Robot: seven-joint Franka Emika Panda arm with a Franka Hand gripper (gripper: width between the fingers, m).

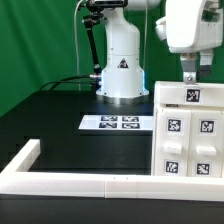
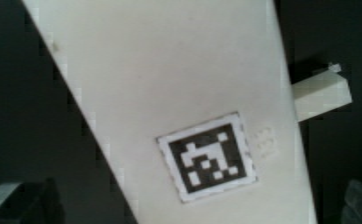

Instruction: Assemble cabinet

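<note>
The white cabinet (image 1: 187,135) stands at the exterior view's right, against the front rail, with several black-and-white tags on its faces. A white panel with one tag (image 1: 192,95) forms its upper part. My gripper (image 1: 188,74) hangs just above that panel's top, fingers pointing down. In the wrist view the panel (image 2: 151,90) runs down the middle of the picture, with its tag (image 2: 213,158) close below the camera. My gripper (image 2: 187,205) straddles the panel, and the dark fingertips (image 2: 14,200) show at the two lower corners, apart from its sides. The jaws look open and hold nothing. A small white block (image 2: 320,88) sticks out beside the panel.
The marker board (image 1: 110,122) lies flat on the black table in front of the robot base (image 1: 122,75). A long low white rail (image 1: 80,184) edges the table's front and left. A green backdrop is behind.
</note>
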